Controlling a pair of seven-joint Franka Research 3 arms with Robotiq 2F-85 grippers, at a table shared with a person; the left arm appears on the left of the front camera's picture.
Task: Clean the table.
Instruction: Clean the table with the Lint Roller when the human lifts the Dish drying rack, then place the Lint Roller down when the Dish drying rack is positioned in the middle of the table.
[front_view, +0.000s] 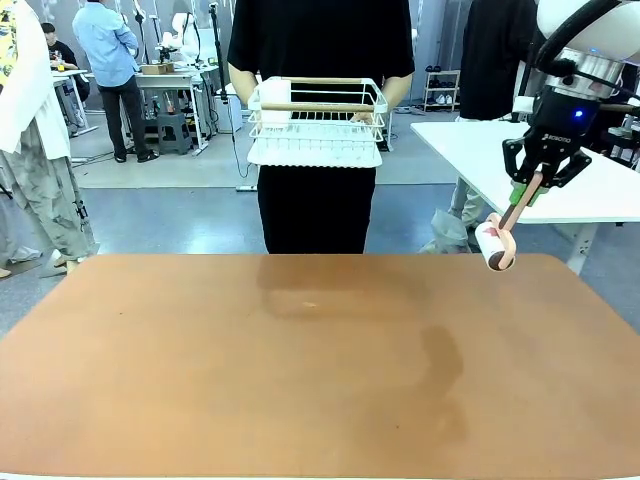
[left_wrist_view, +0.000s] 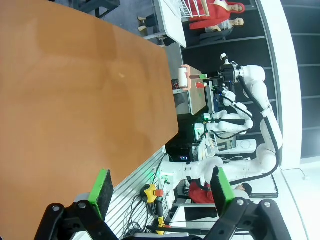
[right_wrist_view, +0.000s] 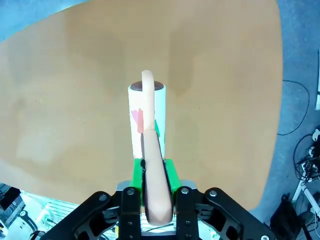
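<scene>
The tabletop (front_view: 300, 370), a broad, stiff, matte terracotta slab, is judged heavy and fixed; nothing on it is meant to be grasped, only rolled over. The right gripper (front_view: 541, 183) is seen at about two o'clock in the front view, above the far right corner, its jaws clamped on the handle of a lint roller (right_wrist_view: 146, 117) hanging clear of the surface. The left gripper (left_wrist_view: 160, 192) is held with jaws spread wide and empty, the tabletop at its ten o'clock.

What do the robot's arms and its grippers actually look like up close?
The arms are smooth white tubes with rounded joints. The right gripper is black, with a small blue light and white lettering above it. The left gripper has black linkages and bright green pads on two fingers.
</scene>
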